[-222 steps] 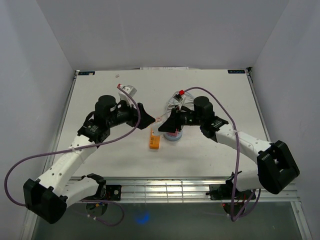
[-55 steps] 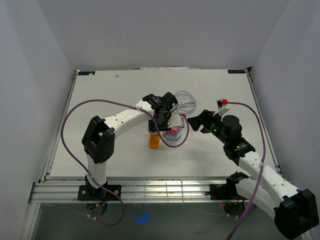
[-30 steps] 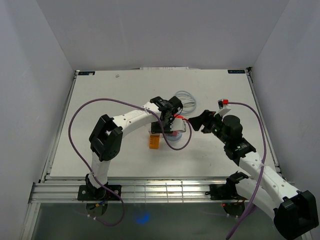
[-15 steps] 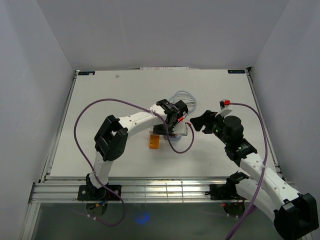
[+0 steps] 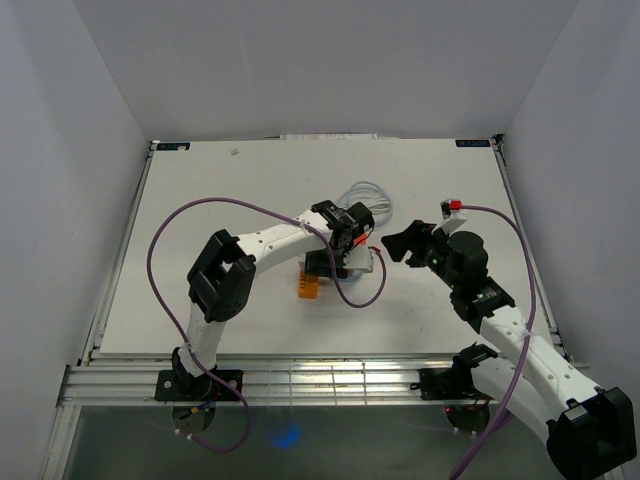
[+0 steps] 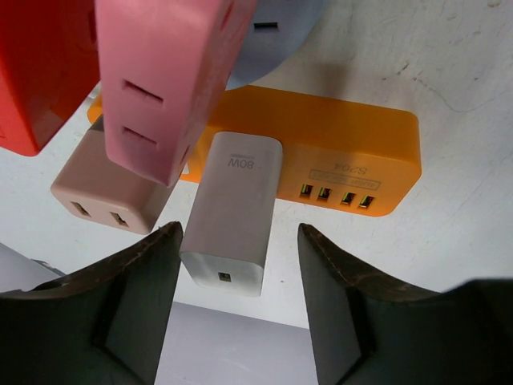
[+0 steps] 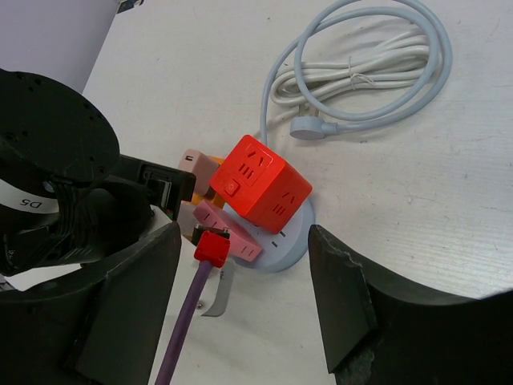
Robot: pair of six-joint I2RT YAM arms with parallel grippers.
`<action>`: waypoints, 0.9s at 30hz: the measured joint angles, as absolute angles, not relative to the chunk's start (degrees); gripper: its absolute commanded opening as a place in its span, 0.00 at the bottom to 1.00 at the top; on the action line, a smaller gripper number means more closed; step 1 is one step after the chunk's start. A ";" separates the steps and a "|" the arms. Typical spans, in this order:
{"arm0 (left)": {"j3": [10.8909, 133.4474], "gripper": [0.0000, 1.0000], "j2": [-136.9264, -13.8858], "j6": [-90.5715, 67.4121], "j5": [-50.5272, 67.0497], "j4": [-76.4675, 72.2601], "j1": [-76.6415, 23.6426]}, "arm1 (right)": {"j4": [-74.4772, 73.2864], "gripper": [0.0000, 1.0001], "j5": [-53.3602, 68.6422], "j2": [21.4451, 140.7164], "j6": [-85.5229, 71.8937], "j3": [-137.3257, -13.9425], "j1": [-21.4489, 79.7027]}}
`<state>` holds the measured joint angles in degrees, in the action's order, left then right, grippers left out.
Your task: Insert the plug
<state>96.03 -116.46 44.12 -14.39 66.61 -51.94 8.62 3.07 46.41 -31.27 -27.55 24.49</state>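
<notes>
In the left wrist view a white 80W charger [image 6: 232, 210] stands with its far end against the orange power strip [image 6: 353, 148], beside the strip's USB ports. My left gripper [image 6: 240, 234] is open. Its fingers [image 6: 136, 289] flank the charger with a gap on each side. In the top view the left gripper [image 5: 335, 260] hangs over the orange strip [image 5: 308, 286]. My right gripper [image 7: 244, 233] is open and empty, held back above the red cube socket [image 7: 260, 186]; in the top view it [image 5: 398, 243] sits right of the cluster.
A pink adapter and the red cube sit on a round pale blue base [image 7: 295, 243], and a beige adapter on the orange strip. A coiled white cable [image 7: 365, 72] lies behind them. The left arm's purple cable [image 5: 355, 290] loops to the right of the strip.
Over the last second my left gripper has shifted a little right over the socket cluster and settled over the orange strip. The right arm has barely moved.
</notes>
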 measured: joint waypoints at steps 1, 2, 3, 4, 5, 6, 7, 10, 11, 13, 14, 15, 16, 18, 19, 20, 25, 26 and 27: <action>96.01 0.73 -116.46 44.16 -14.39 66.52 -51.94 | 8.62 0.70 3.09 46.44 -31.27 -27.55 24.43; 96.01 0.74 -116.36 44.21 -14.37 66.24 -51.96 | 8.62 0.70 3.14 46.44 -31.27 -27.55 24.43; 96.01 0.74 -116.25 44.25 -14.35 65.95 -51.96 | 8.62 0.70 3.16 46.44 -31.27 -27.55 24.38; 96.01 0.74 -115.98 44.31 -14.28 65.78 -51.96 | 8.62 0.70 3.16 46.44 -31.27 -27.55 24.38; 96.01 0.74 -115.70 44.38 -14.17 65.71 -51.96 | 8.60 0.70 3.18 46.44 -31.27 -27.55 24.36; 96.01 0.74 -115.37 44.49 -14.15 65.63 -51.96 | 8.60 0.70 3.20 46.44 -31.27 -27.55 24.34; 96.01 0.74 -114.89 44.58 -14.15 65.45 -51.96 | 8.60 0.70 3.20 46.44 -31.27 -27.55 24.34; 95.98 0.74 -113.06 44.66 -14.22 64.88 -51.96 | 8.60 0.70 3.22 46.44 -31.27 -27.55 24.32; 95.94 0.75 -112.22 44.99 -14.31 64.55 -51.96 | 8.67 0.70 3.16 46.44 -31.38 -27.55 24.25; 95.26 0.75 -110.32 44.99 -14.33 63.79 -51.96 | 8.82 0.70 3.22 46.39 -31.31 -27.55 23.94; 95.00 0.75 -109.14 44.99 -14.28 63.31 -51.96 | 8.67 0.70 3.25 46.41 -31.31 -27.55 23.81; 94.56 0.76 -107.77 44.99 -14.13 62.39 -51.96 | 8.58 0.70 3.38 46.44 -31.33 -27.55 23.75; 93.84 0.77 -106.19 44.95 -13.89 61.49 -51.96 | 8.58 0.71 3.44 46.44 -31.31 -27.55 23.75; 92.55 0.79 -102.72 44.56 -13.13 60.12 -51.96 | 8.58 0.80 3.62 46.52 -31.31 -27.55 23.73; 91.64 0.79 -100.84 44.10 -12.78 59.05 -51.96 | 8.56 0.93 3.77 46.70 -31.35 -27.55 23.73; 90.78 0.96 -98.89 43.31 -12.64 58.02 -51.96 | 8.51 0.98 3.88 46.96 -31.48 -27.57 23.66; 84.20 0.98 -88.73 36.40 -11.99 48.60 -51.96 | 6.81 0.89 4.29 49.25 -30.79 -28.82 23.57; 81.67 0.98 -86.06 34.79 -11.60 45.60 -51.94 | 6.44 0.89 4.27 49.58 -30.74 -29.23 23.57; 79.11 0.98 -83.35 32.97 -11.27 43.18 -51.90 | 6.04 0.89 4.25 49.76 -30.55 -29.65 23.57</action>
<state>79.11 -83.35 32.97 -11.27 43.18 -51.90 6.04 4.25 49.76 -30.55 -29.65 23.57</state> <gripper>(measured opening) 0.978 0.896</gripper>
